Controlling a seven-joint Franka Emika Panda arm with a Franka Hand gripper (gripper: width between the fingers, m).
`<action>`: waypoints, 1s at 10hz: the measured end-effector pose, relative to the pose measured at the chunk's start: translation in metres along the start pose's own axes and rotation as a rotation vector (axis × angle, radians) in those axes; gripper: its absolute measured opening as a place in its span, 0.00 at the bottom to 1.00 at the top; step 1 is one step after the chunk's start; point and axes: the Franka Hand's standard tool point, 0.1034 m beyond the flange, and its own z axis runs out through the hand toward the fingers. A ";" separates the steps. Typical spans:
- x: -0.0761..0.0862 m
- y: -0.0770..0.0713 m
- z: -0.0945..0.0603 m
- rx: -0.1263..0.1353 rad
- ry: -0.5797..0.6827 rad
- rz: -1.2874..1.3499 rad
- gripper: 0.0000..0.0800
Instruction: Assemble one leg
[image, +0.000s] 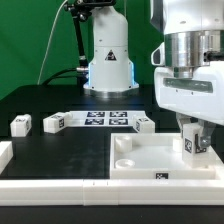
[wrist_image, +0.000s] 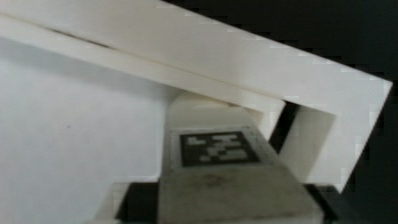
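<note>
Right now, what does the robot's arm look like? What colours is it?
The arm is chunky and rounded, with glossy white shells and a silver-grey ring in the middle. Its tool is a pale grey-white block with short fingers. At the back, the white base glows blue low down, with dark cables running off beside it.

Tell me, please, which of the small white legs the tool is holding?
The leg standing in the corner of the white tray top, at the exterior view's right, sits between the tool's fingers; the other three lie loose on the black table.
</note>
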 end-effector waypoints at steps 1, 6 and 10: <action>0.000 0.000 0.000 0.000 0.001 -0.015 0.63; -0.002 -0.005 -0.002 -0.002 0.007 -0.430 0.81; -0.001 -0.005 -0.002 -0.007 0.012 -0.830 0.81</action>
